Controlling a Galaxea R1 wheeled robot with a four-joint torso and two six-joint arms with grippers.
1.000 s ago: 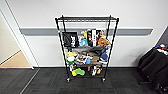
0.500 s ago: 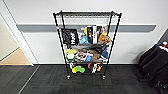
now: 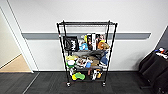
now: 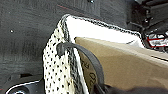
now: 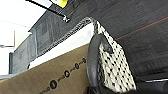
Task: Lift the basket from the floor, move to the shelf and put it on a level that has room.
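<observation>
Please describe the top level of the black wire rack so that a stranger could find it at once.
Against the white wall with its grey band stands a black wire rack on small wheels. Its top level is the highest tier, just under the post tips. Unlike the crowded tiers below, it carries no goods.

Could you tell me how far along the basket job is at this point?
Done: the cream-white dotted woven basket hangs above the dark carpet floor, so it looks lifted. In hand: the black wire rack stands ahead. Left: placing it on the bare top tier.
</observation>
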